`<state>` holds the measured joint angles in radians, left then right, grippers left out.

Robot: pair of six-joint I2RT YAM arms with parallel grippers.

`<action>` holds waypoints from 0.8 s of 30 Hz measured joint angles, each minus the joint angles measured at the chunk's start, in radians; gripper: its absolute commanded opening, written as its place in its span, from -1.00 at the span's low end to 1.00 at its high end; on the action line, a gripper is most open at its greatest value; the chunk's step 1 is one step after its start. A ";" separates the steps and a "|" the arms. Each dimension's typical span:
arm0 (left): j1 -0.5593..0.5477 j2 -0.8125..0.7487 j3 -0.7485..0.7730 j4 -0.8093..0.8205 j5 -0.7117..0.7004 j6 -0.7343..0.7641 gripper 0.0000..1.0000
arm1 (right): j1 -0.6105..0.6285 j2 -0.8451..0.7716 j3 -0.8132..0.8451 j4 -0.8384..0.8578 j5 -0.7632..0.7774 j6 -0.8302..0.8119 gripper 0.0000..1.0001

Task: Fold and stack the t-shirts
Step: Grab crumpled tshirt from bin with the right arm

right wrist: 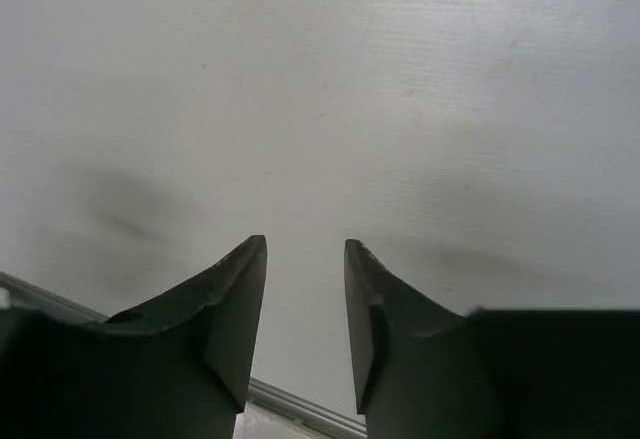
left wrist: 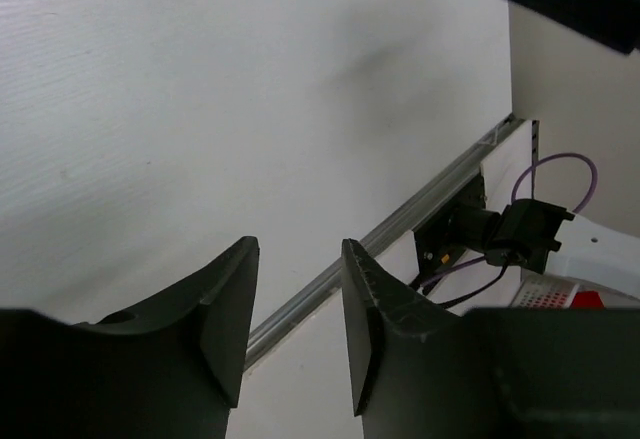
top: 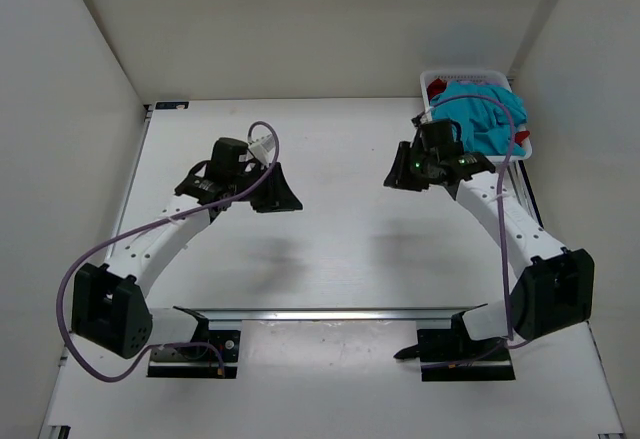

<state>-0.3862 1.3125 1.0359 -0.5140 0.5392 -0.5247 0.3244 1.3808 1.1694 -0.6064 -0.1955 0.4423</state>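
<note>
Underneath everything, a white table (top: pixel 340 249), walled in white on three sides. Bolted at its near edge, the left arm (top: pixel 165 244) and the right arm (top: pixel 505 224), both bent inward, raised above the tabletop and well apart from each other. Between the two bases, an aluminium rail (top: pixel 330 314).

In the far right corner, a white mesh basket (top: pixel 432 79). Heaped inside it, a teal-blue t-shirt (top: pixel 480 114), crumpled and unfolded. Beneath that, at the basket's left end, a small patch of a red t-shirt (top: pixel 436 90).

Just in front of the basket, the right gripper (top: pixel 405 174), its dark fingers (right wrist: pixel 225 309) apart, with bare table showing through the gap. Left of centre, the left gripper (top: pixel 280 202), its fingers (left wrist: pixel 220 309) likewise apart over plain tabletop and clamped on no cloth.

Looping out from the left arm, a purple cable (top: pixel 68 304).
</note>
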 measured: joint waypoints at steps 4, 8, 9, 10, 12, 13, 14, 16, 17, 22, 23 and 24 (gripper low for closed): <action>-0.063 -0.003 -0.013 0.024 0.013 -0.008 -0.55 | -0.036 0.061 0.121 -0.036 0.006 0.001 -1.00; -0.129 -0.003 -0.006 0.013 -0.007 0.006 -0.70 | -0.079 0.176 0.319 -0.079 0.046 -0.023 -1.00; -0.144 -0.003 0.000 -0.002 -0.020 0.013 -0.67 | -0.095 0.201 0.367 -0.088 0.055 -0.028 -0.99; -0.150 -0.003 0.003 -0.007 -0.027 0.018 -0.66 | -0.122 0.226 0.416 -0.096 0.061 -0.032 -1.00; -0.164 -0.008 0.004 -0.015 -0.044 0.024 -0.55 | -0.210 0.276 0.513 -0.117 0.078 -0.043 -1.00; -0.169 -0.010 0.003 -0.019 -0.050 0.028 -0.53 | -0.241 0.291 0.541 -0.120 0.089 -0.045 -1.00; -0.172 -0.011 0.003 -0.021 -0.054 0.028 -0.50 | -0.289 0.314 0.577 -0.125 0.103 -0.050 -0.95; -0.178 -0.013 0.003 -0.029 -0.062 0.032 -0.48 | -0.372 0.365 0.645 -0.130 0.147 -0.058 -0.73; -0.181 -0.013 0.003 -0.034 -0.066 0.035 -0.47 | -0.399 0.386 0.666 -0.134 0.168 -0.061 -0.53; -0.186 -0.013 0.003 -0.043 -0.080 0.045 -0.39 | -0.472 0.481 0.690 -0.160 0.218 -0.084 -0.15; -0.186 -0.013 0.003 -0.043 -0.080 0.046 -0.38 | -0.479 0.493 0.681 -0.162 0.218 -0.087 -0.10; -0.185 -0.013 0.003 -0.043 -0.080 0.046 -0.38 | -0.485 0.501 0.669 -0.165 0.216 -0.090 -0.08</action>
<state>-0.5713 1.2995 1.0393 -0.5575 0.4595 -0.4789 -0.1608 1.8820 1.8389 -0.7715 0.0208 0.3523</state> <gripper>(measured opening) 0.301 0.437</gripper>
